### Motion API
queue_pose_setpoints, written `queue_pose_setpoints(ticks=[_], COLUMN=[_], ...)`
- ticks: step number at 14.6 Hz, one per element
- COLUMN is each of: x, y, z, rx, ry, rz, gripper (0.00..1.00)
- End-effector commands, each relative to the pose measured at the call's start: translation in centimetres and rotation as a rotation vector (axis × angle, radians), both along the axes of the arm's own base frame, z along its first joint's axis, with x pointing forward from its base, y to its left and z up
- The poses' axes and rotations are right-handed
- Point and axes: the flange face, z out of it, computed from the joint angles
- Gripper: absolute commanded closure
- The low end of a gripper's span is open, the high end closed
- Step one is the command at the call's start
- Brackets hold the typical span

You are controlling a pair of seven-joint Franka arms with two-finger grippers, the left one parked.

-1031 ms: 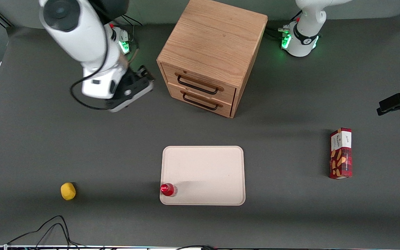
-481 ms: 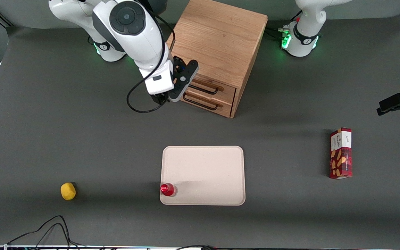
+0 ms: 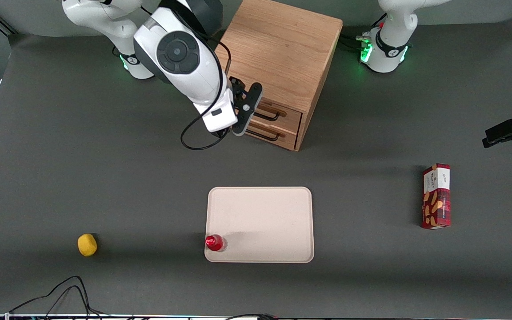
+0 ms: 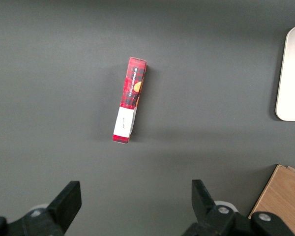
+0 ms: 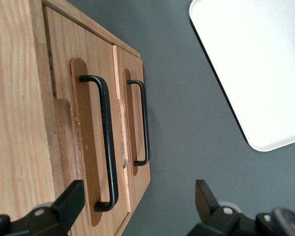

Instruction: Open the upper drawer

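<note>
Upper drawer shut, its handle near one of the spread fingers.

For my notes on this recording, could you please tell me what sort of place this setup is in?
Probably a robotics lab bench: robot arms are bolted to a dark-covered table, the gripper hangs open in front of the small cabinet and its upper drawer, and a tray and snack box are laid out as props.

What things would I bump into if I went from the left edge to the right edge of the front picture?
Lemon → pincer in front of the upper drawer of the cabinet → cracker box. The tray, with the red bottle on its corner, sits under the cabinet's stretch, so it has no clear place.
</note>
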Motion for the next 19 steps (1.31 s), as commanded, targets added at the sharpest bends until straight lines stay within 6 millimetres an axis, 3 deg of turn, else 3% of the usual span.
queue_pose_setpoints(ticks=[1,12,19], x=[0.4,-0.6,-0.2], y=[0.7,2.6,2.6], z=[-0.9,-7.7,-9.3], rx=[0.031,0.015,-0.013], ry=[0.019,0.055,0.048], rz=[0.025,0.05,0.065], gripper=[0.0,0.0,0.0])
